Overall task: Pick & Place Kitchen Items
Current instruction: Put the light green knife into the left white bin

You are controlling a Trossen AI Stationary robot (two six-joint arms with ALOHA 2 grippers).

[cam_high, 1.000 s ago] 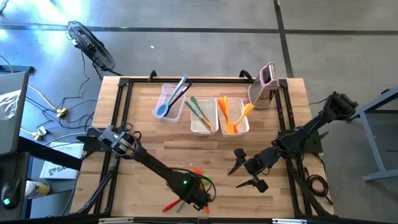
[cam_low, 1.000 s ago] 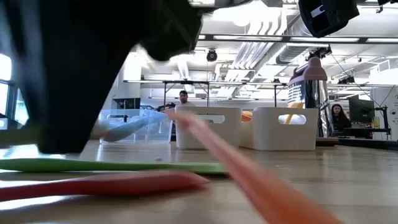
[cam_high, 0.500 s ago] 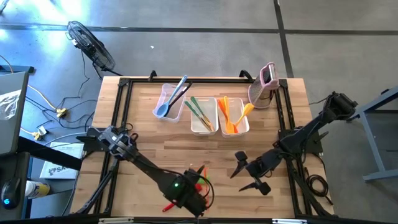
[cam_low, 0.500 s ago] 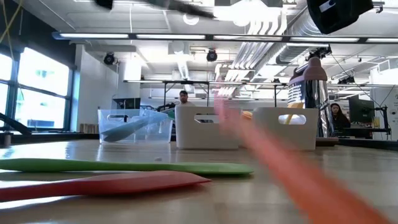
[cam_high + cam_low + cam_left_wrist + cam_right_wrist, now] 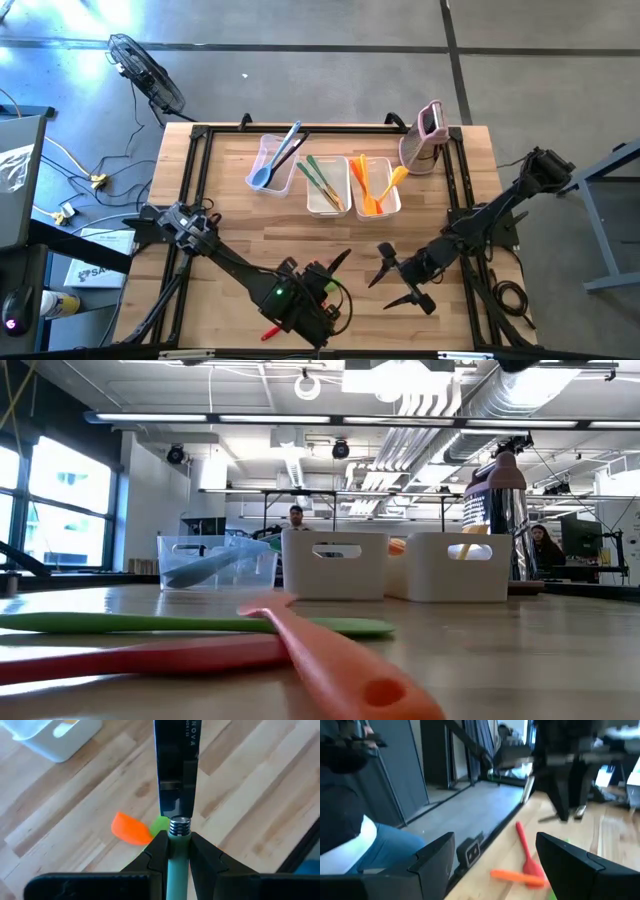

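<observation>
Left hand: the left hand (image 5: 318, 290) was at the near edge of the counter (image 5: 240, 235), raised off the surface and clenched on a black turner (image 5: 338, 263); in its wrist view the fingers (image 5: 156, 851) pinched the pale handle just below a metal collar, with the black blade pointing away from the hand.
Right hand: the right hand (image 5: 400, 285) hung over the near right part of the counter with its fingers spread wide and nothing between them.
Loose items on the counter: an orange spatula (image 5: 330, 665) lay across a green spatula (image 5: 200, 626) and a red spatula (image 5: 140, 657) near the front edge, below the left hand; the right wrist view showed the red (image 5: 526, 852) and orange (image 5: 515, 876) ones touching close to the counter's edge.
Left tub: the clear tub (image 5: 270, 163) at the far side held a blue spoon (image 5: 272, 160) and a dark-handled utensil, both sticking out over its rim.
Middle tub: the white tub (image 5: 326, 186) held green-handled utensils (image 5: 322, 180).
Right tub: the tub (image 5: 377, 190) held orange and yellow utensils (image 5: 372, 186).
Gadget: a pink-and-white gadget (image 5: 428, 135) stood upright at the far right corner, just beside the right tub.
Background: two people were visible far behind the counter in the low view.
</observation>
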